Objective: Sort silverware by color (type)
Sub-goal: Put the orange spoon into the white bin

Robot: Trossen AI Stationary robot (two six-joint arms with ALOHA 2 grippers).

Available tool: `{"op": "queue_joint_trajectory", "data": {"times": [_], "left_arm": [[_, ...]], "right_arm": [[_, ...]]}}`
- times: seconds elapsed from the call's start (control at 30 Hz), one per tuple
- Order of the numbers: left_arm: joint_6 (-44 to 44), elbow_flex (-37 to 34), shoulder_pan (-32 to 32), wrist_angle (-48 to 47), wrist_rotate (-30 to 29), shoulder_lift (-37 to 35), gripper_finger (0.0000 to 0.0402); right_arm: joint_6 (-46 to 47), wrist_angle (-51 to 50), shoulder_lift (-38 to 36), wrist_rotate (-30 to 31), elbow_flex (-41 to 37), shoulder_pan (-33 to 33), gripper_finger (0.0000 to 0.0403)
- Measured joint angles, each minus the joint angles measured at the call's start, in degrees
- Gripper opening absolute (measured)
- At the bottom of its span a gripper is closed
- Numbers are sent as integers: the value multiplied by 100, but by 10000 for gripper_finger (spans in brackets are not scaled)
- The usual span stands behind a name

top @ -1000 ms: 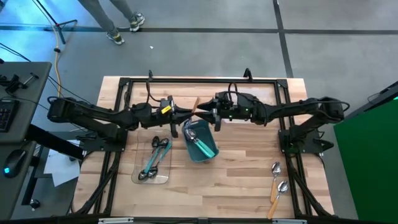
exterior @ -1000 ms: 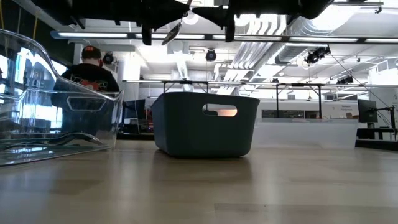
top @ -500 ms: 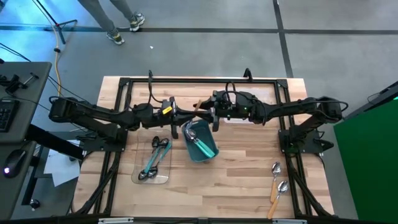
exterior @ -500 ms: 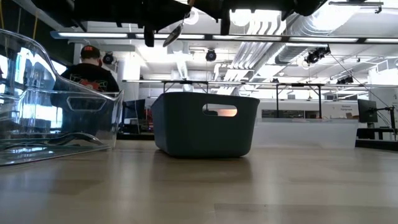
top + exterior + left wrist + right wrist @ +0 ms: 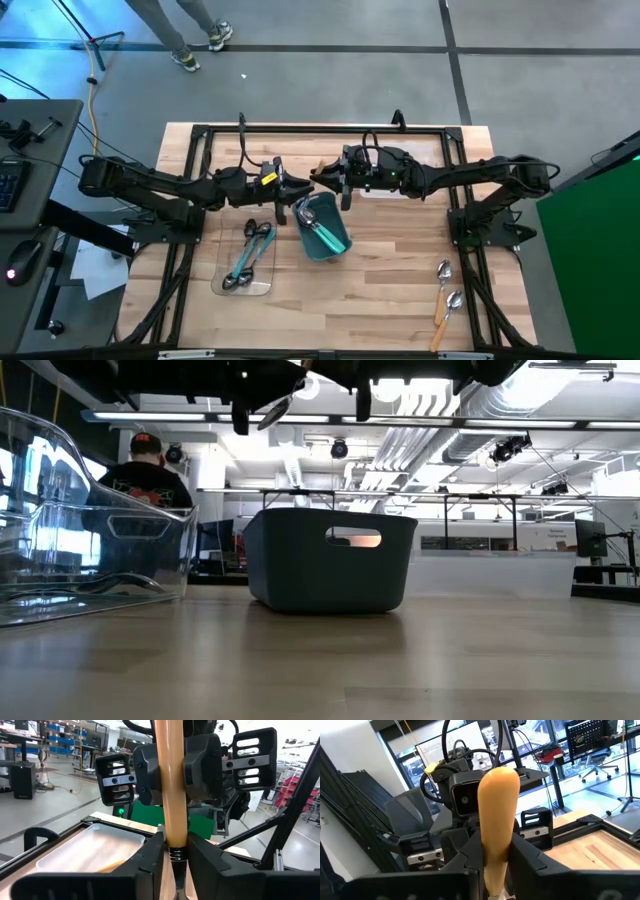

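An orange-handled spoon (image 5: 318, 172) is held in the air over the teal bin (image 5: 322, 228), between my two grippers, which meet tip to tip. My left gripper (image 5: 176, 860) comes from the table's left and my right gripper (image 5: 495, 862) from its right; the right is shut on the spoon and the left is opening. Its metal bowl (image 5: 275, 410) points down and its rounded handle end (image 5: 498, 780) points up. A teal-handled spoon lies in the bin. My left gripper is letting go of the spoon at the lower end of the orange handle, by the dark neck (image 5: 177, 854). The fingers lie level, from the table's left, across the steep handle. The spoon is clear of the bin. My right gripper pinches the orange handle (image 5: 495, 845) between its two fingers, higher up than the left gripper's hold. The fingers come level from the table's right, across the handle. The rounded free end stands above them.
A clear tray (image 5: 245, 262) with teal-handled spoons lies left of the bin and shows at the left of the low view (image 5: 90, 550). Two orange-handled spoons (image 5: 445, 295) lie on the bare wood at the near right. A person stands in the room behind.
My right gripper has edged toward the left gripper and shut on the orange handle. The spoon has stayed in place in the air, bowl down, with my left gripper starting to open.
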Motion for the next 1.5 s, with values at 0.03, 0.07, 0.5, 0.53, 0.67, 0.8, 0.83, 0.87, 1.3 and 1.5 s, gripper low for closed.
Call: {"op": "queue_joint_trajectory", "data": {"times": [0.03, 0.07, 0.5, 0.53, 0.67, 0.8, 0.83, 0.87, 1.3, 1.5], "left_arm": [[0, 0, 0, 0, -1, 0, 73], [0, 0, 0, 0, -1, 0, 75], [86, 0, 6, -75, 110, 0, 127], [84, 1, 7, -87, 132, 0, 137], [-35, 2, 11, -92, 176, -4, 177], [-118, 2, 11, -171, 210, -59, 198], [-137, 2, 11, -271, 217, -133, 198], [-160, 5, 12, -394, 252, -228, 199], [-558, -534, 120, -3254, 427, -2909, 199], [-1173, -1117, 118, -3243, 236, -3998, 200]], "right_arm": [[0, -2, 0, -11, 0, 2, 44], [0, -4, 0, -13, -1, 2, 44], [-46, -53, 0, -155, -8, 11, 44], [-46, -60, 0, -162, -10, 12, 44], [-44, -86, 0, -184, -13, 22, 44], [-196, -145, -32, -263, -13, 20, 44], [-263, -249, -83, -291, -17, 9, 44], [-330, -365, -158, -290, -17, -6, 44], [-1087, -4109, -1891, 548, -200, -116, 44], [-738, -4802, -3065, 1073, -815, -114, 44]]}}
